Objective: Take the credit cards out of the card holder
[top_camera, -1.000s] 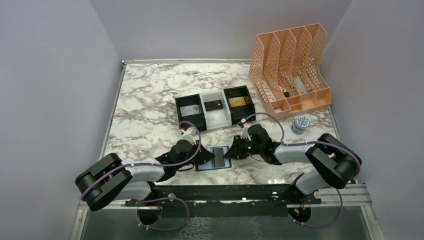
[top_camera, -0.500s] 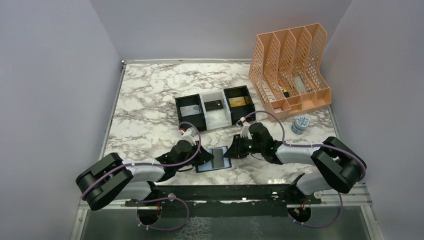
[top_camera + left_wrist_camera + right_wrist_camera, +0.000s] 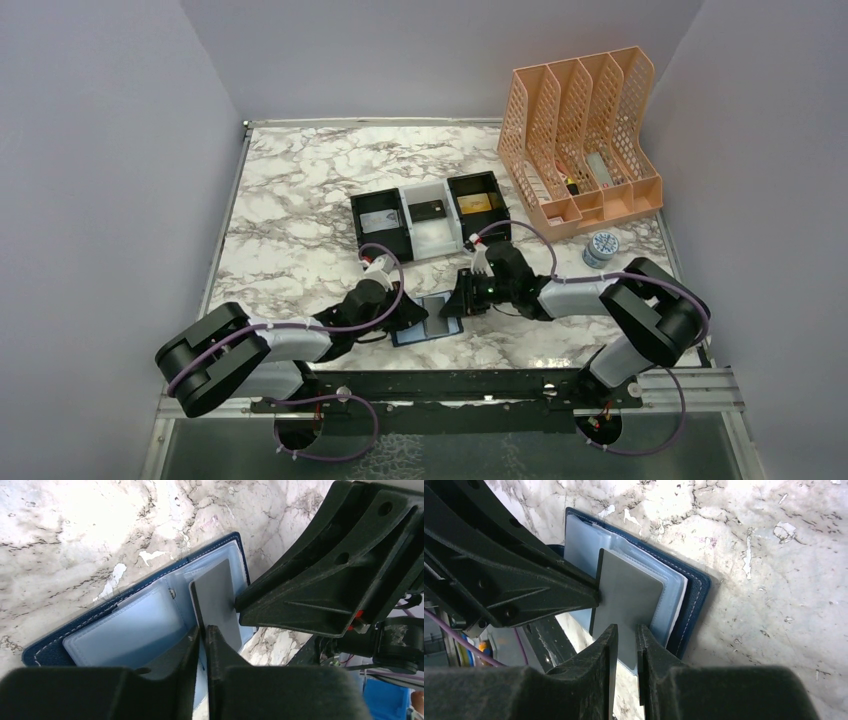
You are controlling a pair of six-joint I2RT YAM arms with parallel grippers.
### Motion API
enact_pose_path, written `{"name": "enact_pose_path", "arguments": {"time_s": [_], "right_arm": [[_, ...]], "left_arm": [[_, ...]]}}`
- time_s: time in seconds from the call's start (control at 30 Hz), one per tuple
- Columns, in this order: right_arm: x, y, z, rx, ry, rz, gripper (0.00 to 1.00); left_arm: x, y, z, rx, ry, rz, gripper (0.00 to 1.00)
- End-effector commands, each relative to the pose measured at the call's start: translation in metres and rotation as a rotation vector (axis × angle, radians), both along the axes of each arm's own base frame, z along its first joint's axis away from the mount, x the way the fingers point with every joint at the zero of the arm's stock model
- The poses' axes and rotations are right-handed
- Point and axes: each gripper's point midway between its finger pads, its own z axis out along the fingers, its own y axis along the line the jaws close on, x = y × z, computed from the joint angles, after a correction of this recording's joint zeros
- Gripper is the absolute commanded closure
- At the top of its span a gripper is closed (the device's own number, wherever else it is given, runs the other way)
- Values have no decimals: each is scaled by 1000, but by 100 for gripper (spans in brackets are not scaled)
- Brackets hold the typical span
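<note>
The card holder (image 3: 418, 333) lies open on the marble, a navy wallet (image 3: 50, 645) with pale blue pockets. A silver-grey credit card (image 3: 216, 595) sticks out of its right-hand pocket, over the pale blue pockets. My left gripper (image 3: 204, 630) has its jaws down to a thin slit, with a pale pocket leaf in it, at the card's (image 3: 629, 592) left edge. From the right, my right gripper (image 3: 626, 629) reaches in with a narrow gap between its jaws, tips at the card's near edge. In the top view the left gripper (image 3: 412, 312) and right gripper (image 3: 456, 302) meet over the holder.
Behind the holder stands a black-and-white tray (image 3: 437, 242) with a card in each of its three compartments. A tall peach file rack (image 3: 580, 140) stands at the back right, with a small round tin (image 3: 600, 247) in front of it. Purple walls close in three sides.
My right arm has slid left, bringing its gripper onto the holder's right side. The left arm has barely moved and its jaws have eased slightly.
</note>
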Motion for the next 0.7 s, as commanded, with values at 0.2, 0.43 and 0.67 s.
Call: {"name": "enact_pose_path", "arguments": {"time_s": [0.2,0.43,0.67], "right_arm": [[7,-19,-21,-122,-6,-84,79],[6,-20,-26,-130,2,-86,79],[7,-21,-26,-133,0,-93,79]], "left_arm": [[-4,-7,8,-20,-13,-45,80],[-4,3,8,-26,-25,-4,100],[-5,7,11,-40,-32,13,100]]}}
